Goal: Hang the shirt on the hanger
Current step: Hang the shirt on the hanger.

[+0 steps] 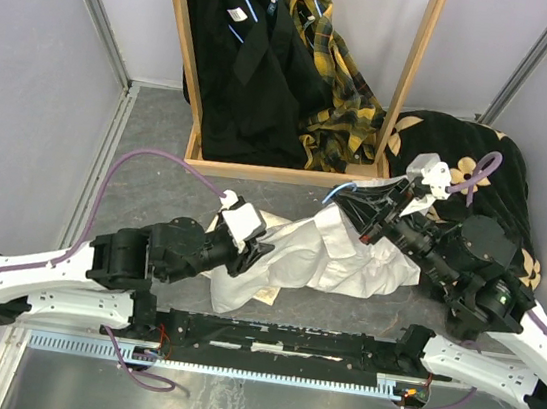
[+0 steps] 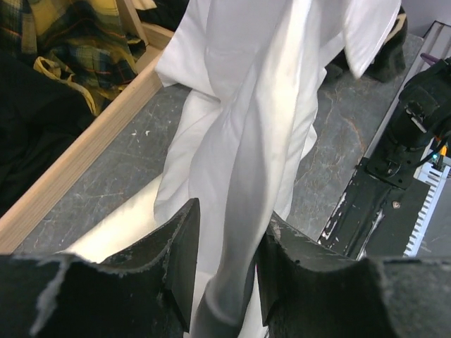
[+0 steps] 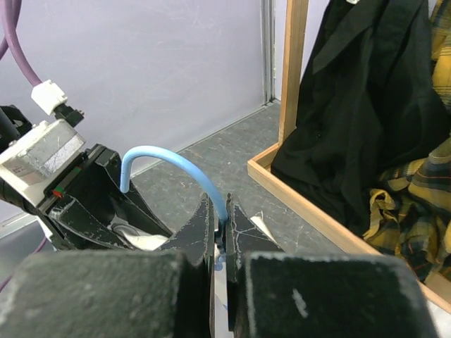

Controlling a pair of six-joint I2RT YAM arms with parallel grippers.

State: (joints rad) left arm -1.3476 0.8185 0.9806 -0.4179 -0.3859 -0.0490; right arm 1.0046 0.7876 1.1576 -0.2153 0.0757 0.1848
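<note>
Near edge: a black rail [image 1: 286,342] ran across the table [image 1: 145,188] between the two arm bases.
Left gripper [image 1: 253,247]: reached in from the left, well above the table. In its wrist view the gripper [image 2: 227,232] had both fingers pressed onto a bunched fold of the shirt, which filled the gap between them.
Shirt [image 1: 337,258]: white, crumpled, held up off the table between the two grippers, with one end at the left gripper and the other under the right gripper. In the left wrist view the shirt [image 2: 261,105] ran from the fingers up the picture, right of the rack, in long folds.
Right gripper [image 1: 354,203]: reached in from the right, over the shirt's far right end. In its wrist view the gripper [image 3: 220,225] had its fingers nearly together, clamped on the hanger's wire.
Hanger [image 3: 169,158]: light-blue wire, with the hook arching up and left out of the right fingers. From above only a short blue curve [image 1: 333,194] showed at the fingertips. The triangular body could not be seen.
Rack [image 1: 288,174]: a wooden frame standing just beyond the shirt, its base board near the cloth but apart from it.
Black garments [image 1: 251,70]: hung on blue hangers inside the rack, on the left.
Plaid garment [image 1: 345,83]: yellow and black, hung beside them on the right.
Floral cloth [image 1: 444,136]: dark, heaped right of the rack behind the right arm.
</note>
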